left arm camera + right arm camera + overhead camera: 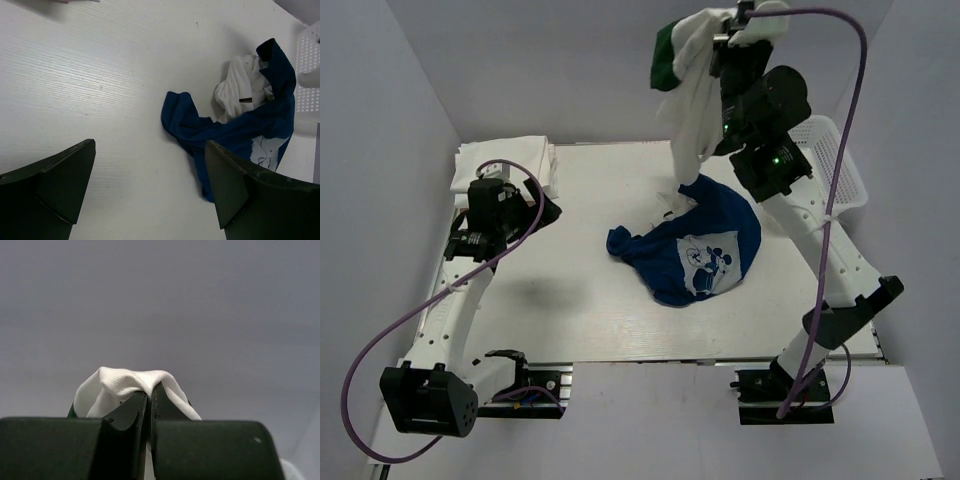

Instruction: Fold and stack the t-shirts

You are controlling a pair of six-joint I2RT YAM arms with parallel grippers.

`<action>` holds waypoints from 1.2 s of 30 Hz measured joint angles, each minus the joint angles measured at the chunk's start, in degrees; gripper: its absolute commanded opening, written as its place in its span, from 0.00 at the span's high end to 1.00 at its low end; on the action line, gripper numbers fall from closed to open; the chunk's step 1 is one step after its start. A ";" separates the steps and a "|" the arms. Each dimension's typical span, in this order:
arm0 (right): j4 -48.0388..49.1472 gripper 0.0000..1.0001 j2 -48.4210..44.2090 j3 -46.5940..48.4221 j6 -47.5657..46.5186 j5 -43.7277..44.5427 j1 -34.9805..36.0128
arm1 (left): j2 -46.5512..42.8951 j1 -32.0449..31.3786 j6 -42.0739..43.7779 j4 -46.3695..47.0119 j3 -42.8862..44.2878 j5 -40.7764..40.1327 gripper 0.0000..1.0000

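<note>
The worktop point(580, 320) is carrying the crumpled blue t-shirt point(705, 235) at its middle and a folded white stack point(515, 160) at its far left corner, likely the growing pile. The right arm is stretching high, with the right end effector point(149, 400) clamping shut on a white t-shirt point(690, 110) that shows a green patch. It is probably letting the shirt hang free to unfurl. The left end effector point(150, 145) is hovering wide open, holding nothing, over bare worktop.

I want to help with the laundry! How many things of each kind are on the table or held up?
Blue Mickey shirt: 1
White-and-green shirt, held up by right tool: 1
Folded white pile: 1
Basket: 1
Crumpled white garment: 1
Total: 5
</note>
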 measured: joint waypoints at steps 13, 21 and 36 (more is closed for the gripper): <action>5.03 1.00 7.19 7.56 -11.52 8.55 -13.18 | 2.49 0.00 -0.24 0.13 0.00 0.92 0.00; 8.00 1.00 12.17 9.03 -14.91 10.60 -24.79 | 3.93 0.00 -0.37 0.09 0.02 1.25 0.00; -9.57 1.00 19.91 0.94 1.57 6.91 -39.30 | 10.69 0.00 -0.59 -0.02 1.75 2.56 0.00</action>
